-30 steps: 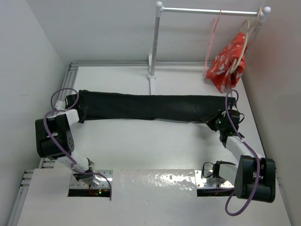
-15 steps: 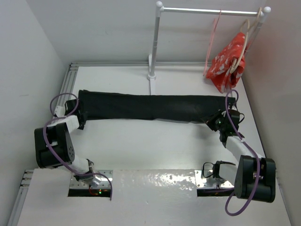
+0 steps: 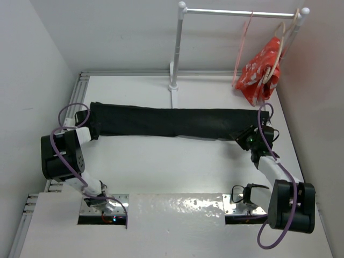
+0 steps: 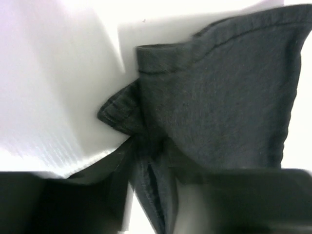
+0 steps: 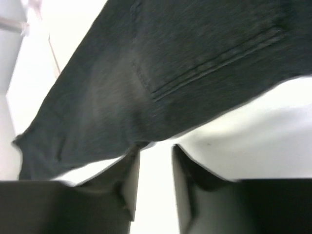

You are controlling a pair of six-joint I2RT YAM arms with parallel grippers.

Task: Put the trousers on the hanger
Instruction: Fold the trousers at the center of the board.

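At left, my left hand (image 4: 146, 163) pinches a bunched end of the trousers (image 3: 172, 122), which lie stretched across the worktop (image 3: 177, 166). My right hand (image 5: 155, 151) sits spread at their near edge. Far right, the hanger (image 3: 240, 54) hangs bare on the rail (image 3: 242, 12); I judge the hanging itself not yet begun.

White table (image 3: 172, 166) under me, plain white walls (image 3: 37, 59) close on my left, far and right sides, white clothes rack (image 3: 177, 48) standing at the far edge, metal rail (image 3: 77, 91) along the left edge, bright even light.
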